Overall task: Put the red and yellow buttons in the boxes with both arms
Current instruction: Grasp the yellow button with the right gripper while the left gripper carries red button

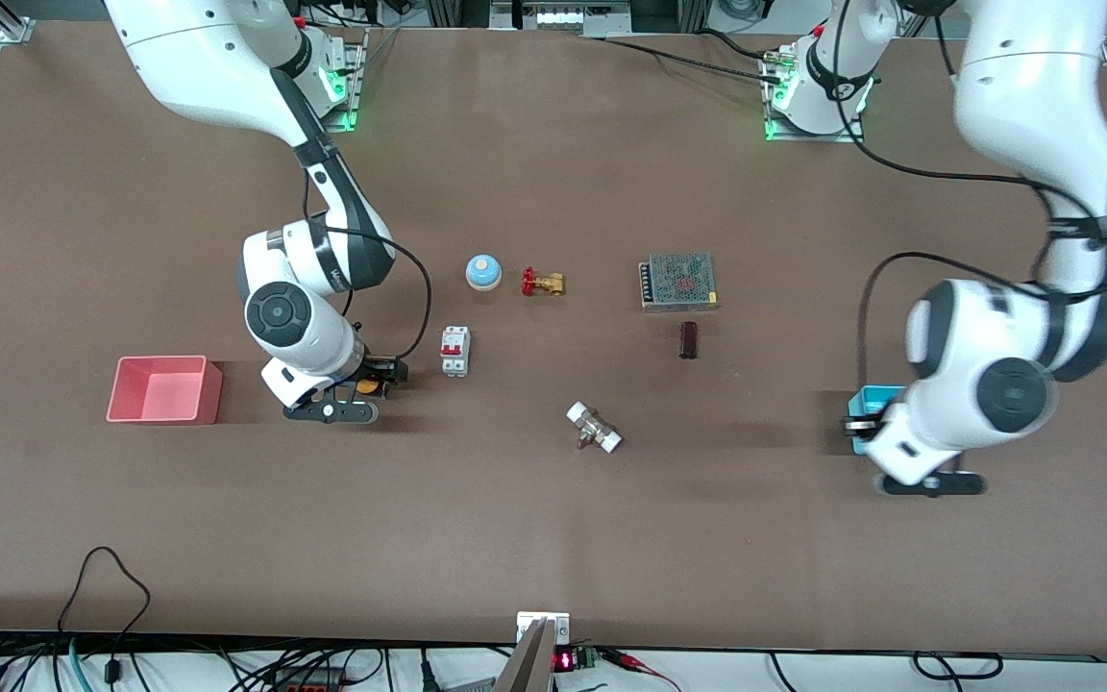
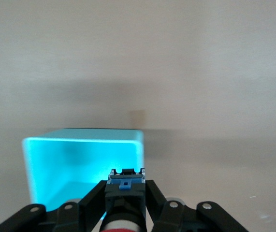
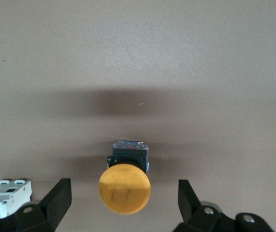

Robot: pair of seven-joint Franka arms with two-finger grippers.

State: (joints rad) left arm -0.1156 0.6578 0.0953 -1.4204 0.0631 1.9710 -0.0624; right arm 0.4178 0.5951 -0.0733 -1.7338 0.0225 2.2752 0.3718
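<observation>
Left gripper [image 2: 124, 203], clamped on red button [image 2: 124, 195] over cyan box [image 2: 82, 166] lower frame, centre before release; right gripper [image 3: 123, 203], wide apart astride yellow button [image 3: 124, 187], descend squarely.

red button [image 2: 123, 220] cut off, cyan box [image 1: 875, 397] half hidden

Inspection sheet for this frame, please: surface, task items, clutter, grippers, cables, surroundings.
Surface: brown table, bare apart from the items below.
Job's things: yellow button on the table; red button held over the blue box; pink box at the right arm's end.
Clutter: blue bell, brass valve, circuit breaker, power supply, dark block, white-capped fitting.
Grippers: right gripper open around the yellow button; left gripper shut on the red button.
Cables: black cable loops onto the table's near edge.
Surroundings: cables, electrical gear and metal rails beyond the table edges.
</observation>
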